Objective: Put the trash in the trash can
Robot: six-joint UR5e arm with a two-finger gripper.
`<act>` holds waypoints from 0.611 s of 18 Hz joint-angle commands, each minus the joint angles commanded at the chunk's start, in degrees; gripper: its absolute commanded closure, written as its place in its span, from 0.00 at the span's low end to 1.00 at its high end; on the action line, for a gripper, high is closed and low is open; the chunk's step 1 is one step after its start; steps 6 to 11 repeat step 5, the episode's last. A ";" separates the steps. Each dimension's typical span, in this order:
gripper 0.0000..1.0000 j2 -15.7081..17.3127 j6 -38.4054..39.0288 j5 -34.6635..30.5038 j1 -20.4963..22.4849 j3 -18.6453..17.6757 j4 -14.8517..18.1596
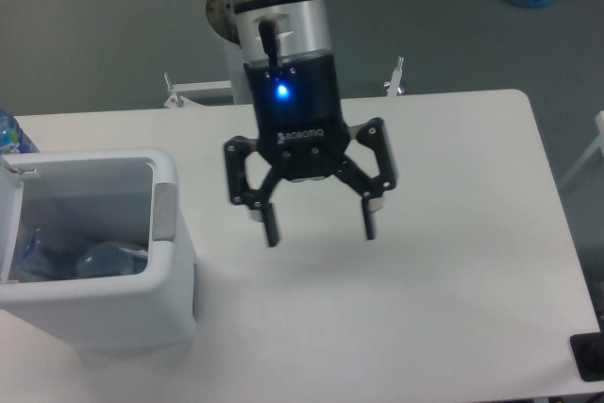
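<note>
Hanging over the middle of the desk [453,261], the tool [319,231] has its fingers spread wide and carries nothing. The trash [80,257], clear crushed plastic with a blue tint, lies inside the can [104,313] at the lower left of the frame, below the rim; the can stands open, its grey patch [165,212] on the right rim. Apart from a blue-tinted plastic bottle at the left edge, behind the can, no loose trash shows on the desk, so the task looks done or nearly so. The sound move now is to hold the tool high and well apart from the can, so nothing knocks its rim.
</note>
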State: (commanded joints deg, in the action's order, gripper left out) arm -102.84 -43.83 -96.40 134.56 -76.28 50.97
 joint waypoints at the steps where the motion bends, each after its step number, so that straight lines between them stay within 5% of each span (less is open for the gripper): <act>1: 0.00 0.18 -1.94 -0.53 0.17 -0.44 0.36; 11: 0.00 1.32 -3.28 -0.54 1.14 -1.85 0.19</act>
